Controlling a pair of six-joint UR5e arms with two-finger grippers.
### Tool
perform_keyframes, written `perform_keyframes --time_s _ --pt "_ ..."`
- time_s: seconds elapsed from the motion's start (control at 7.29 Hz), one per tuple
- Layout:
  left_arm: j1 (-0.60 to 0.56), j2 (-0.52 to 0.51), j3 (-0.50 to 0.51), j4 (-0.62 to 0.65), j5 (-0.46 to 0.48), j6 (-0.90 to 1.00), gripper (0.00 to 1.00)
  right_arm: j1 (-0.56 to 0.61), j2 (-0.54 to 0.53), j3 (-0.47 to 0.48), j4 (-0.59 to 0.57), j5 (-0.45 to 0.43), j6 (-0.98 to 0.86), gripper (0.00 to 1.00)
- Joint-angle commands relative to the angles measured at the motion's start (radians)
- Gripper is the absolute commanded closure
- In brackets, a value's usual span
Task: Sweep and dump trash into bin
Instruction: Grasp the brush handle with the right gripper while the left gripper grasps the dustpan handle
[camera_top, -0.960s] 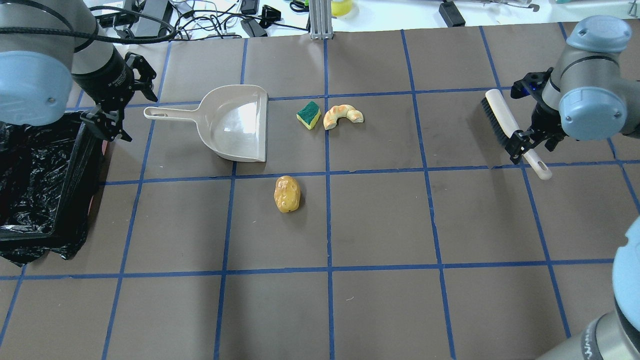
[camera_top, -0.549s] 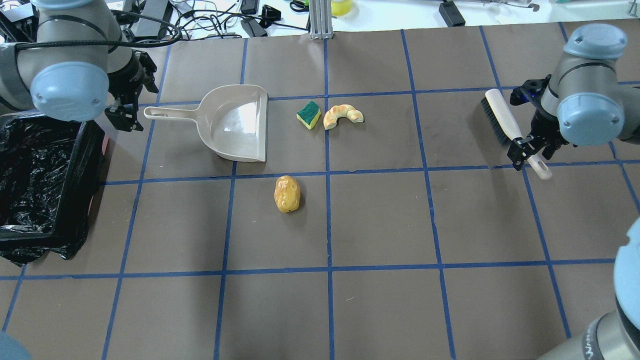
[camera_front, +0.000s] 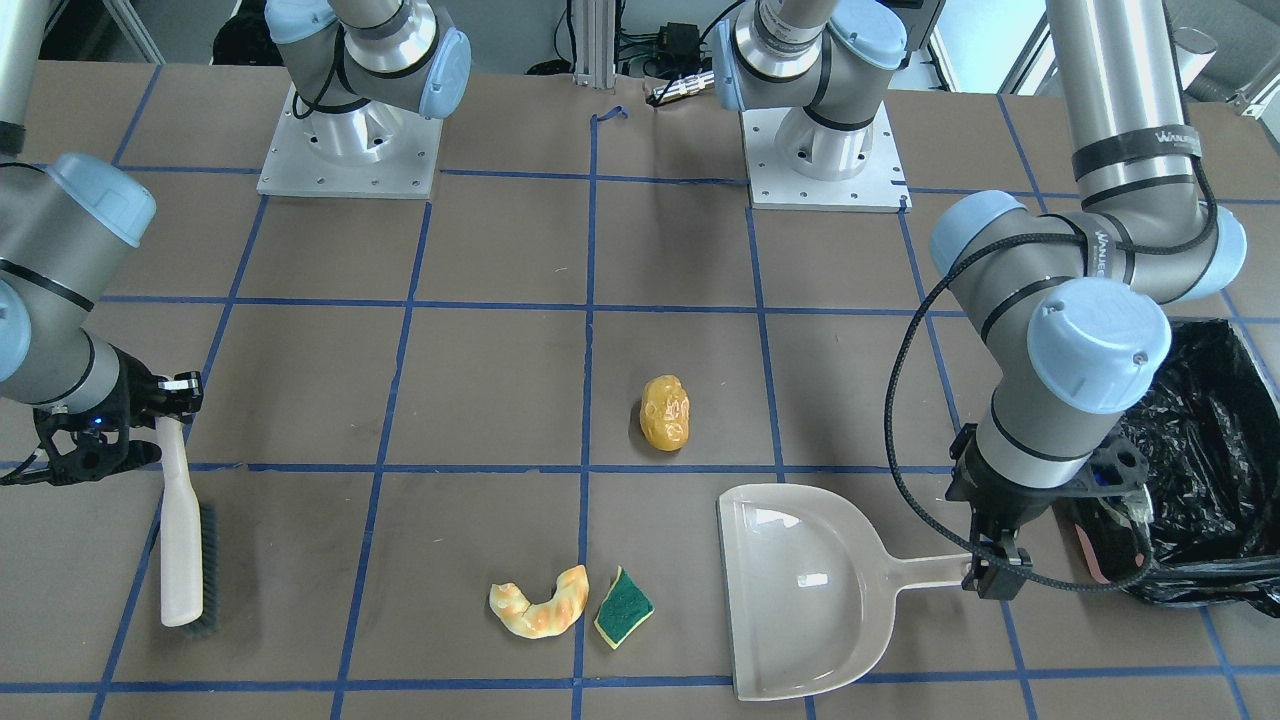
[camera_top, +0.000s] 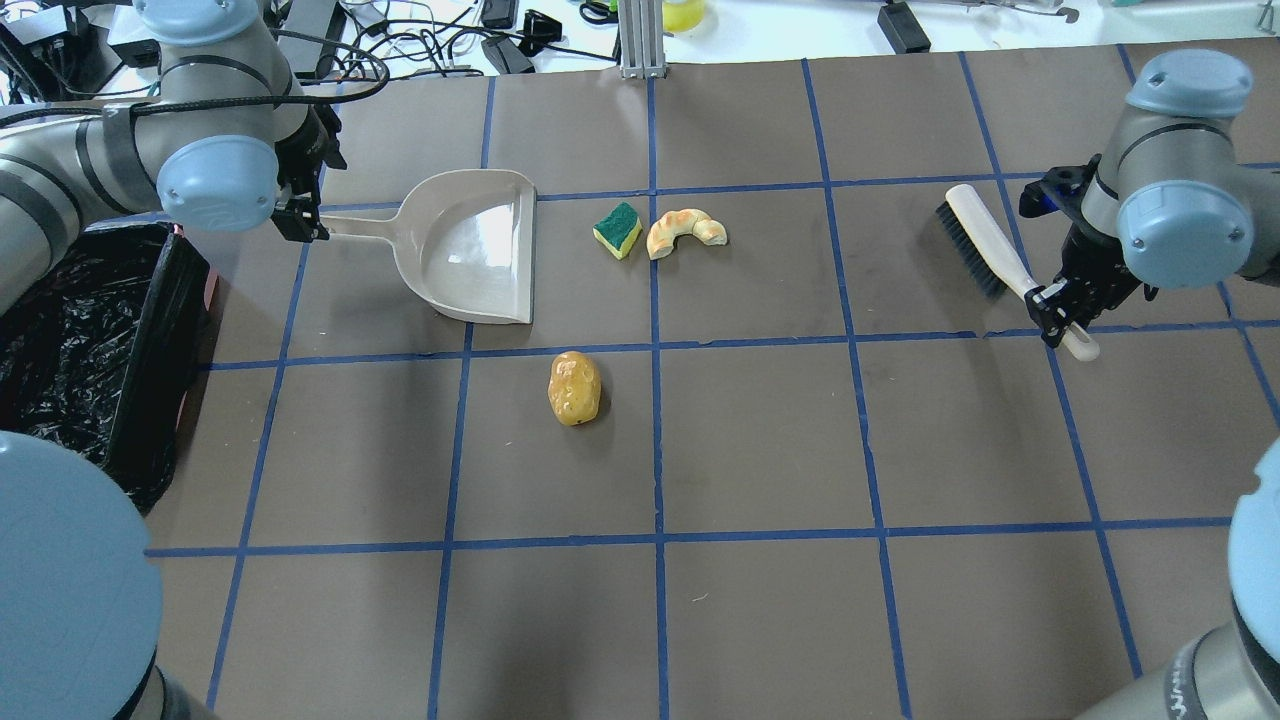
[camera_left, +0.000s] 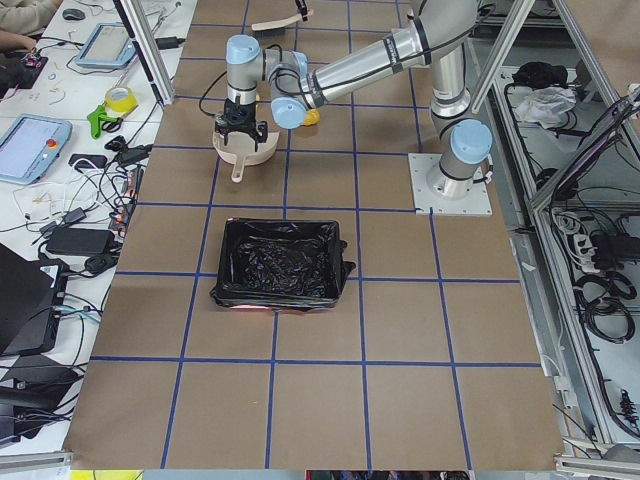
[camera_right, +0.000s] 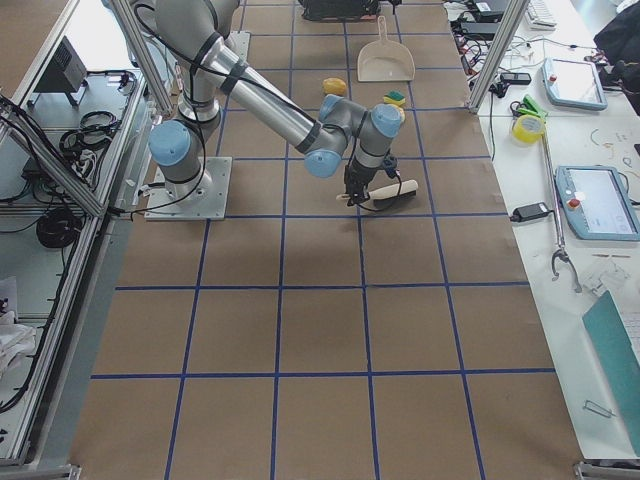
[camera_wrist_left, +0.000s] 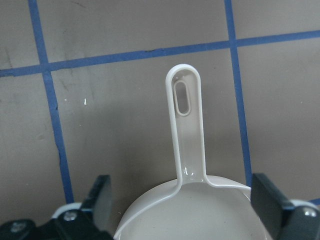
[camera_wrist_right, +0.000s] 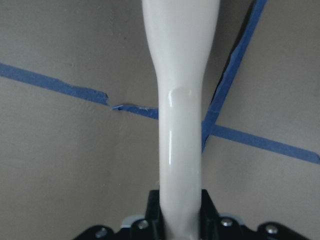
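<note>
The trash lies on the brown table: a potato-like lump (camera_top: 574, 388), a croissant piece (camera_top: 685, 232) and a green-and-yellow sponge wedge (camera_top: 618, 229). The beige dustpan (camera_top: 470, 250) lies left of the sponge, its mouth towards the trash. My left gripper (camera_top: 300, 215) is open and hovers over the dustpan's handle (camera_wrist_left: 185, 130), one finger (camera_wrist_left: 102, 200) on each side. The bin (camera_top: 150, 330) with its black bag stands at the left edge. My right gripper (camera_top: 1060, 310) is shut on the handle (camera_wrist_right: 180, 125) of the beige brush (camera_top: 985, 245) at the right.
Cables and devices lie beyond the table's far edge, around an aluminium post (camera_top: 637, 40). The two arm bases (camera_front: 345, 150) stand at the robot's side. Blue tape lines grid the table. The potato lump lies apart, nearer the robot than the dustpan.
My left arm has swung from beside the bin to above the dustpan handle. The brush in my right gripper has shifted, its head moving a little to the left.
</note>
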Motion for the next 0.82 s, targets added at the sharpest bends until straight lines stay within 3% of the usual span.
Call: perform_keyframes --time_s 0.0,0.69 --pt "0.001 -0.071 0.064 0.001 0.005 -0.003 0.03 0.015 -0.049 -0.015 0.038 0.017 0.134 0.91" --pt "0.001 -0.149 0.082 0.003 0.017 -0.029 0.06 0.343 -0.047 -0.129 0.177 0.069 0.674 0.93"
